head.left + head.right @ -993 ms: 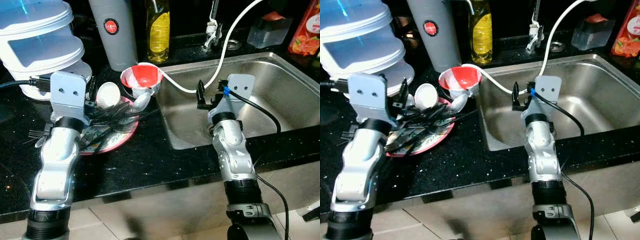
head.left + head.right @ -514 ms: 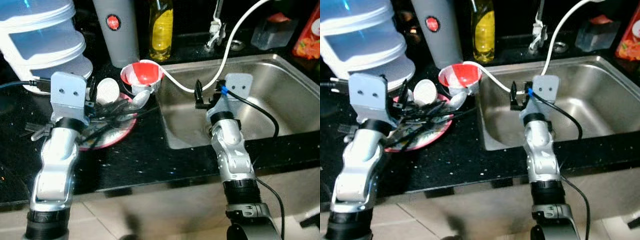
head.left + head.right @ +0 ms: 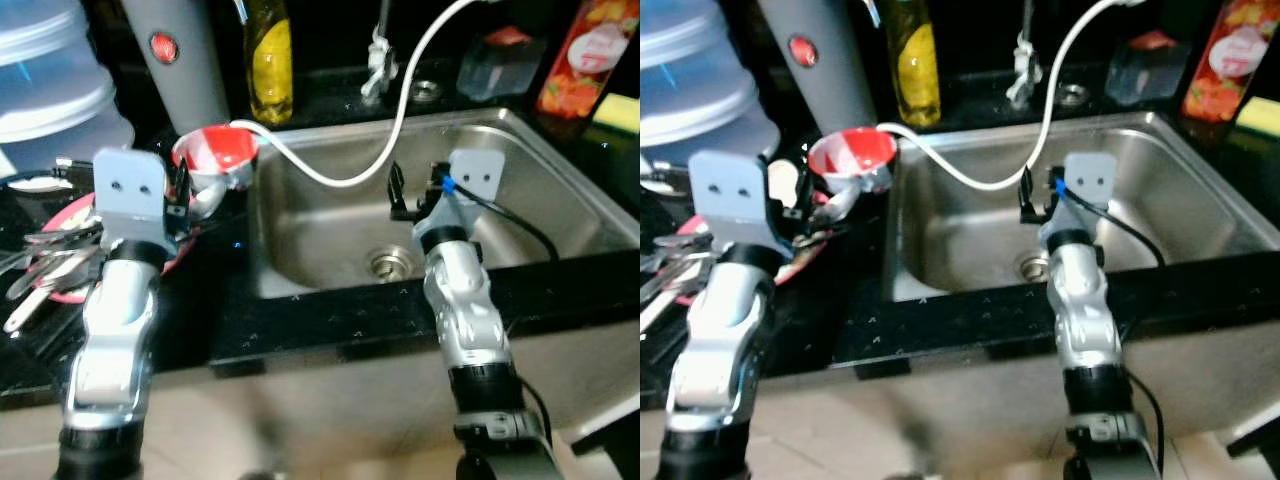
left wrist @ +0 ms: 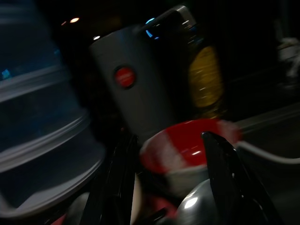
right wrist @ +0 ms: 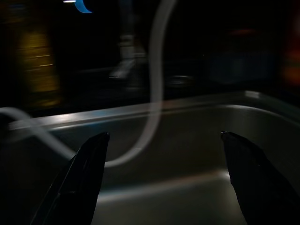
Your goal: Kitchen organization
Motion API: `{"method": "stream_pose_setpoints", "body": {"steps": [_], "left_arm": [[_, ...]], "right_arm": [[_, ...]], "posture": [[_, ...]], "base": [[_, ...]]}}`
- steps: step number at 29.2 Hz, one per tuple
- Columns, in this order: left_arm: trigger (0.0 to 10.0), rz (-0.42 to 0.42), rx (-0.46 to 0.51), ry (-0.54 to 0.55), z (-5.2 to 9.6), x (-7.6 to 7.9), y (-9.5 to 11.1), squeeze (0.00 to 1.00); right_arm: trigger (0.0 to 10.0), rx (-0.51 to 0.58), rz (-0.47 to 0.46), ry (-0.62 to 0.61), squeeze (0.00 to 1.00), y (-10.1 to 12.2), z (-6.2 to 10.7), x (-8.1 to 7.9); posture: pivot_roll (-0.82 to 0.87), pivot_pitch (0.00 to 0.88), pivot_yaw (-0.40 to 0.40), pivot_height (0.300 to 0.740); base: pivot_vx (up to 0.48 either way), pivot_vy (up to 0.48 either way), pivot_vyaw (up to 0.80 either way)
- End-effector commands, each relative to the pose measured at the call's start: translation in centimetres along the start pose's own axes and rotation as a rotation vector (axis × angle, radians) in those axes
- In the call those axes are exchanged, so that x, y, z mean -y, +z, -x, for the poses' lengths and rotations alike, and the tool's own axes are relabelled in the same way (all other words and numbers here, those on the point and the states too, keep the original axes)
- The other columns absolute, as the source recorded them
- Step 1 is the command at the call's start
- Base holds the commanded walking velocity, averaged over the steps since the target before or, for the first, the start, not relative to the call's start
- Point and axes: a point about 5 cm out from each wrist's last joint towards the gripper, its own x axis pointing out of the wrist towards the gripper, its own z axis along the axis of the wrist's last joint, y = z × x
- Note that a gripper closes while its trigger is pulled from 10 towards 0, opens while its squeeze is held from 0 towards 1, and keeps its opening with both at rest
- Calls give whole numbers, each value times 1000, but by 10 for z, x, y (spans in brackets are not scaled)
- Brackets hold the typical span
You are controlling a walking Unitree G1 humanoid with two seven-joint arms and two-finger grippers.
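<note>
**Countertop beside the sink, grippers unloaded**

One steel sink point(image 3: 520, 190), crossed by one white hose point(image 3: 395, 120). On the countertop point(image 3: 300, 320) at the sink's left edge: one grey flask point(image 3: 175, 60), one oil bottle point(image 3: 268, 55), one red plate point(image 3: 75, 215) bearing cutlery point(image 3: 45, 270), one red-and-white bowl point(image 3: 215, 155). The bowl, probably light, rigid and slippery, suits a rim grasp. Left gripper point(image 4: 168, 183) spread, empty, just short of the bowl; right gripper point(image 5: 161, 183) spread, empty, over the basin.

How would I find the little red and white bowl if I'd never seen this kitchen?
Start at the steel sink. On the black counter by its back left corner sits the red and white bowl, before the tall grey flask. A white hose runs to its rim; nothing else there is red inside.
</note>
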Motion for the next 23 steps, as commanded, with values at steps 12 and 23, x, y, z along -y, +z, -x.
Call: {"method": "stream_pose_setpoints", "body": {"steps": [12,23], "left_arm": [[10000,23,-38,24,0,-2,-5,0],[10000,19,-41,20,0,-1,-5,0]], "right_arm": [[10000,-22,-14,9,0,-5,2,-4],[10000,-21,-27,62,0,-4,4,-9]], "posture": [[154,0,81,740],[155,0,82,740]], "base": [[0,0,0],[0,0,145]]}}
